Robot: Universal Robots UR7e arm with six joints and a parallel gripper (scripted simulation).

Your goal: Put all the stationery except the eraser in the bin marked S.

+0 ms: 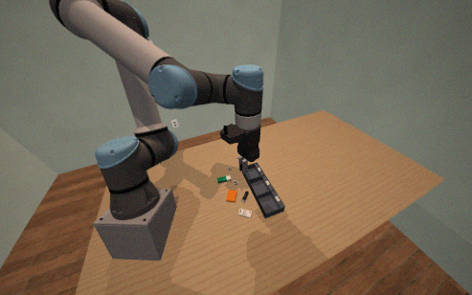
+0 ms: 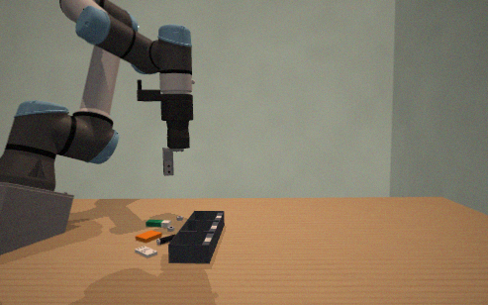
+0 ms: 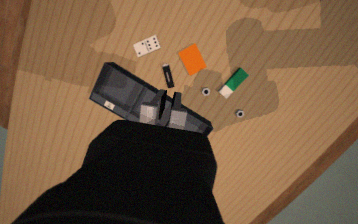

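Note:
My gripper (image 1: 243, 168) hangs high above the table, over the far end of a dark row of bins (image 1: 262, 190). Its fingers stand close together with nothing between them, as the wrist view (image 3: 164, 107) and the side view (image 2: 168, 168) show. The bins (image 3: 130, 97) have small labels that are too small to read. Left of the bins lie a green and white stick (image 1: 224, 179), an orange flat block (image 1: 232, 195) and a small black stick (image 1: 245, 195). They also show in the wrist view: green stick (image 3: 233, 82), orange block (image 3: 192, 58), black stick (image 3: 168, 76).
A white domino (image 1: 245, 213) lies near the front end of the bins; it also shows in the wrist view (image 3: 147, 46). Two small metal nuts (image 3: 206, 91) (image 3: 239, 113) lie by the green stick. The arm's grey base (image 1: 134, 230) stands at the left.

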